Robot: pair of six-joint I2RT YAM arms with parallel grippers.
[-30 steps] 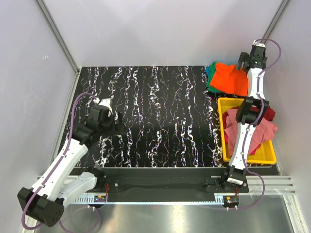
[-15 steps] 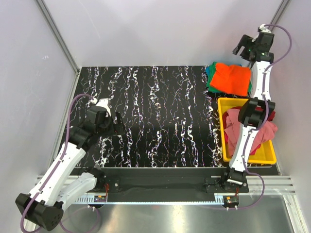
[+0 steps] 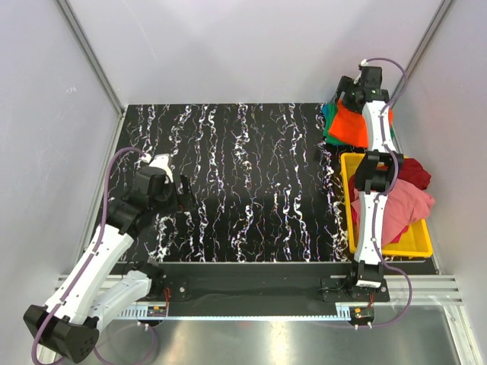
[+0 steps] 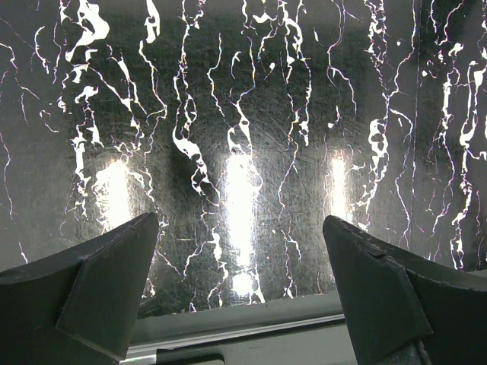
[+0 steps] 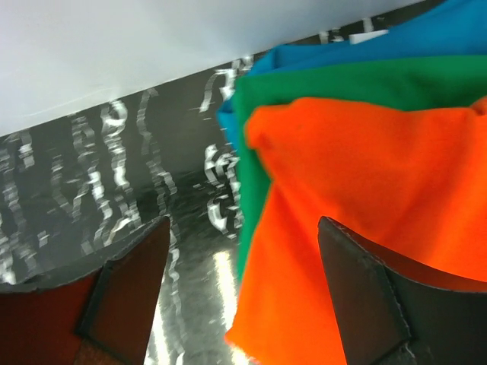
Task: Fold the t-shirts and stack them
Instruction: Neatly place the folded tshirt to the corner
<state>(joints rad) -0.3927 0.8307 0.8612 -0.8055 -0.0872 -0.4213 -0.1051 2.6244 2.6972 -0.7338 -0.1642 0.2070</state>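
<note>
Over at the far right corner of the black, white-veined marbled table (image 3: 243, 175), the right gripper (image 3: 346, 95) hangs above the folded stack, and its jaws stand wide with nothing between them. Look through the right wrist camera: the right gripper (image 5: 243, 224) straddles the near-left edge of the bright orange cotton t-shirt (image 5: 365, 190), which lies folded on top. The folded green cotton t-shirt (image 5: 342, 80) peeks out beneath it, and the blue cotton t-shirt (image 5: 426, 38) sits under that, at the bottom. From above, the orange one (image 3: 351, 125) shows partly behind the right arm, with green (image 3: 327, 118) edging out on its left. Just nearer, touching the stack's side of the table, the rectangular yellow plastic tray (image 3: 344, 205) holds a crumpled pink cotton t-shirt (image 3: 399, 213) and a crumpled dark red cotton t-shirt (image 3: 417, 171), with the right arm crossing over them. Across on the left side, well apart from all the cloth, the left gripper (image 3: 183, 199) hovers well above bare marble, and in the left wrist view the left gripper (image 4: 240, 220) has its jaws spread wide, holding nothing.
</note>
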